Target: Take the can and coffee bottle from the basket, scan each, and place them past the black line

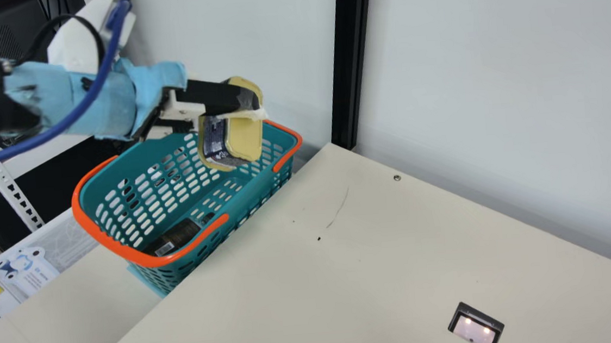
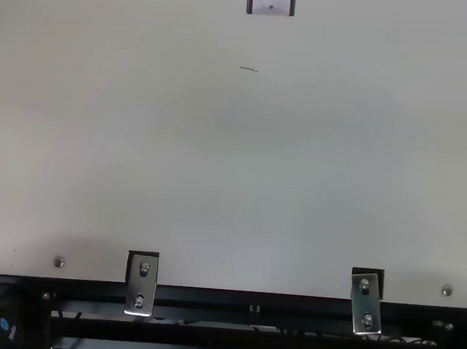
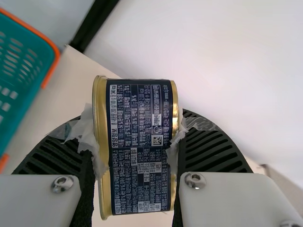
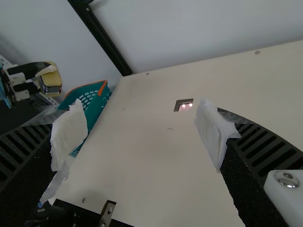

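A: Where do we have the can (image 1: 246, 138)?
B: We have it in the left gripper (image 3: 135, 142), held firmly between the two fingers, which press on its gold-rimmed faces. It is in the air, and we judge it is over the basket (image 1: 92, 232).
A: And in which direction do we need to bring it?
B: In the main view, the scanner (image 1: 473, 333) lies from the can between four and five o'clock, well apart and lower, set in the table. The long side of the can runs about from twelve to six there, so we probably must turn the wrist also, not only travel. We cannot tell which face carries the code for scanning.
A: Does the right gripper (image 4: 142, 130) help us?
B: Its fingers are wide apart with nothing between, and it seems to us the nearer one to the scanner. But the can is in the left, so we think the left arm should make this move.
A: And the coffee bottle (image 1: 179, 235)?
B: It lies on its side inside the basket, at about seven o'clock from the can. We should take it afterwards.
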